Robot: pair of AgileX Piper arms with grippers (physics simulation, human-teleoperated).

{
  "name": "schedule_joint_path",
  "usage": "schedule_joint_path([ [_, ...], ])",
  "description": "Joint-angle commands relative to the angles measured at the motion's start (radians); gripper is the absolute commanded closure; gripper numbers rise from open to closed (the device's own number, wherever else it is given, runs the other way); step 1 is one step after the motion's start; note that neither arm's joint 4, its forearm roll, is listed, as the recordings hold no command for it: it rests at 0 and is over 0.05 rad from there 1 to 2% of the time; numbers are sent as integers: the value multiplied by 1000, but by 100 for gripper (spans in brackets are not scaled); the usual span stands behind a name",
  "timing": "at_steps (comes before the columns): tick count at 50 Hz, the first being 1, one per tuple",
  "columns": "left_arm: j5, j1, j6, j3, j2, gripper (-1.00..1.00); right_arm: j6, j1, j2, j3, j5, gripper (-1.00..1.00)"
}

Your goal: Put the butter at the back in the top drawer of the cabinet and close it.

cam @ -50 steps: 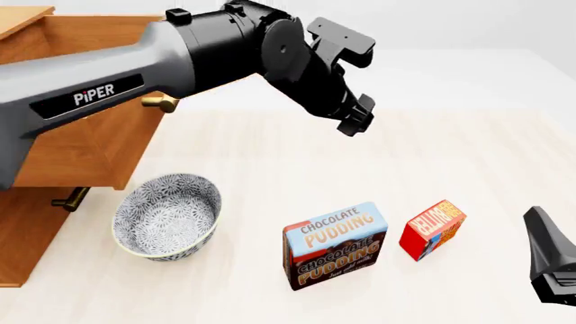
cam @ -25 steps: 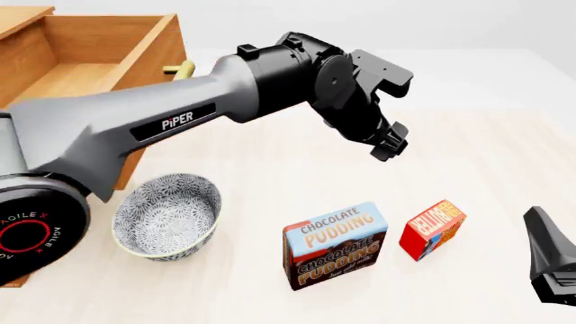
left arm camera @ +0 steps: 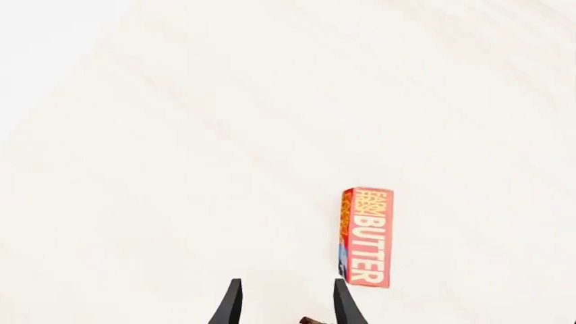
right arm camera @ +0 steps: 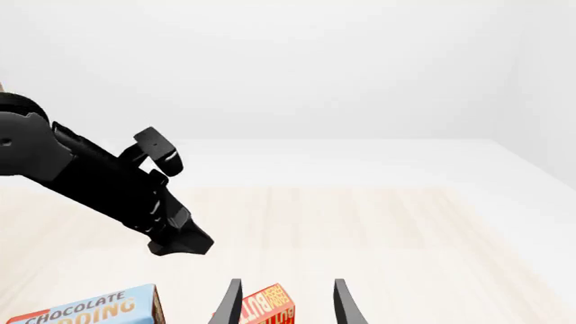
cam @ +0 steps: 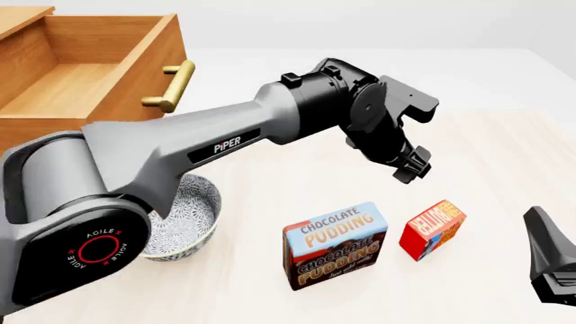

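The butter (cam: 432, 228), a small red box with white lettering, stands on the table right of the pudding box. My left gripper (cam: 412, 165) hovers open above it and slightly to its left, fingers pointing down. In the left wrist view the butter (left arm camera: 367, 236) lies just off to one side of the open left gripper (left arm camera: 286, 307). The cabinet's top drawer (cam: 85, 74) is pulled out at the back left, its brass handle (cam: 169, 86) facing the table. My right gripper (right arm camera: 286, 305) is open, low at the right edge, with the butter (right arm camera: 270, 307) in front of it.
A blue-and-brown Chocolate Pudding box (cam: 335, 244) stands left of the butter. A patterned bowl (cam: 189, 212) sits in front of the cabinet, partly behind the left arm. The right arm's black body (cam: 551, 260) shows at the front view's right edge.
My left arm has swung right and down, away from the drawer, until its gripper is over the butter. The open drawer is now uncovered. The right arm has not moved.
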Motion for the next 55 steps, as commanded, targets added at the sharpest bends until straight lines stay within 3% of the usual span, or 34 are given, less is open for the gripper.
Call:
schedule_joint_path([
  [1,19,-25,-17,-50,59,-100,0,0,0,0,0,-100],
  [33,51,-70,-59,-128,150,-100,0,0,0,0,0,-100],
  [55,99,-112,-92,-241,246,-100,0,0,0,0,0,-100],
])
